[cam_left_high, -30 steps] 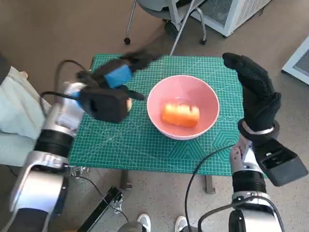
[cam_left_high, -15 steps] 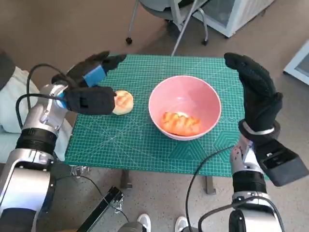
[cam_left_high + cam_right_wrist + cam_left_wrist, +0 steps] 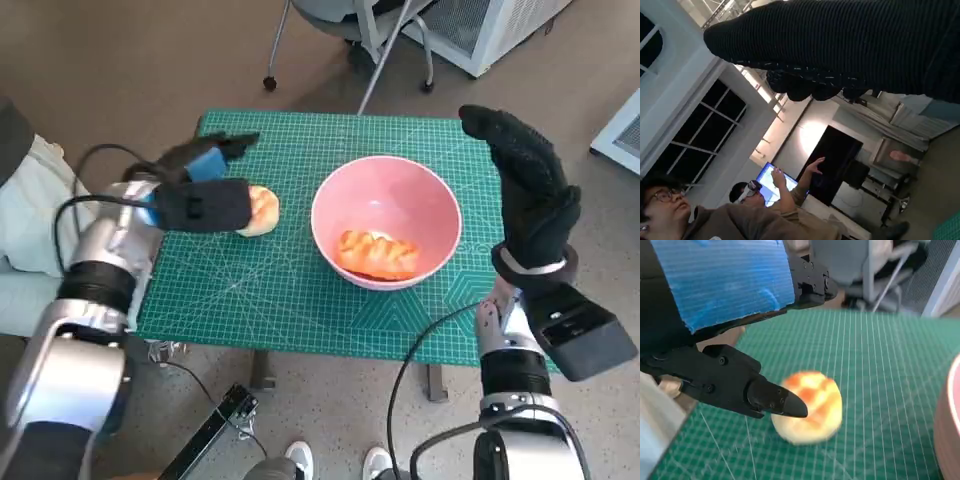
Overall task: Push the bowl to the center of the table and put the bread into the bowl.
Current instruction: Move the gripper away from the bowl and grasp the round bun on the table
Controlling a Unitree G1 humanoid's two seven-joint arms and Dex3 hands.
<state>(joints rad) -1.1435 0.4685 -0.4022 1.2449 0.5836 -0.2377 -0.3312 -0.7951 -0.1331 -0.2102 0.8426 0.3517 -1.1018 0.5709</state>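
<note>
Left hand (image 3: 200, 180), fingers spread and holding nothing, partly hides the round bread (image 3: 262, 211).

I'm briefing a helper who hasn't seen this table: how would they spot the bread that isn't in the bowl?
On the green cutting mat, look left of the pink bowl. The round pale bun lies there beside the left hand; the other bread, long and orange, sits in the bowl.

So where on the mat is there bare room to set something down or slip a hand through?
The near strip of the mat, in front of the pink bowl and the round bun, is bare. So is the far strip behind the bowl. It is crowded at the left, where the left hand hovers over the bun, with only a narrow gap between bun and bowl.
</note>
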